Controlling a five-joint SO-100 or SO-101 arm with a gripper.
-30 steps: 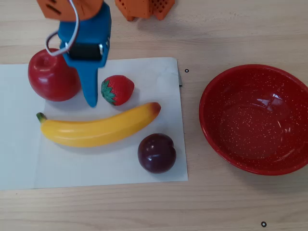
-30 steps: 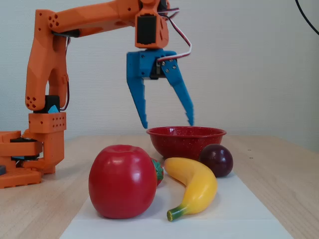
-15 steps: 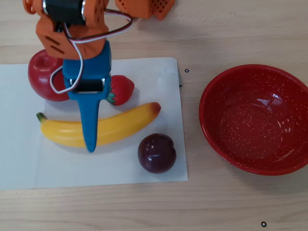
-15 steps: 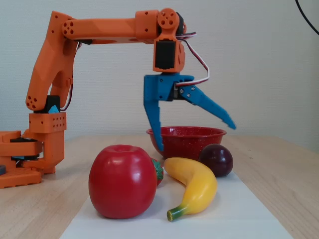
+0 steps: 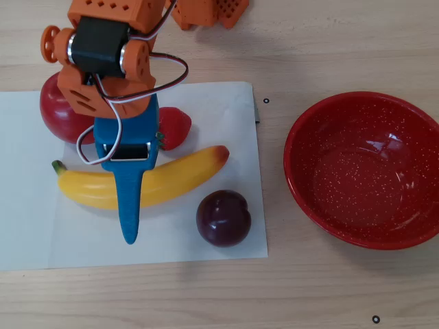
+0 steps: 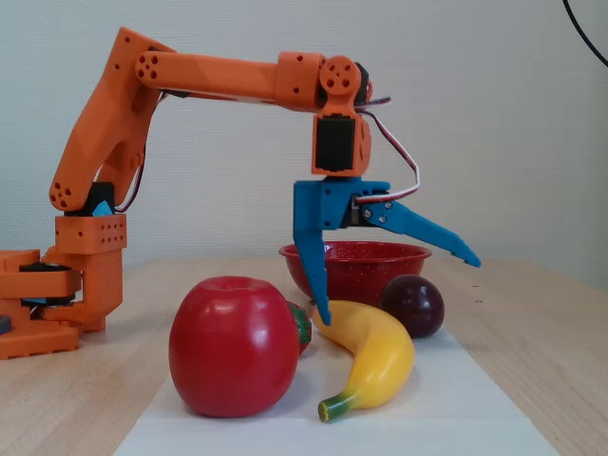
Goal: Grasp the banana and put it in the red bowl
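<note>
I am watching the blue two-finger hand [image 6: 394, 285] hanging wide open over the long glossy yellow toy banana [image 5: 168, 179], gripping nothing. In the fixed view one finger is pointing straight down, its tip at the banana's [image 6: 372, 351] upper end, while the other is splayed out to the right above the dark purple plum [image 6: 412, 306]. The banana is lying on the white paper sheet [image 5: 27, 205] on the pale wooden bench [image 5: 309, 295]. Relative to the banana in the overhead view, the round red apple [image 5: 55, 113] is sitting above its green stem end, a small red strawberry [image 5: 175, 127] just above its middle, the plum [image 5: 223, 218] just below its orange-red end, and the large speckled red enamel bowl [image 5: 305, 188] well apart to the right, off the paper.
</note>
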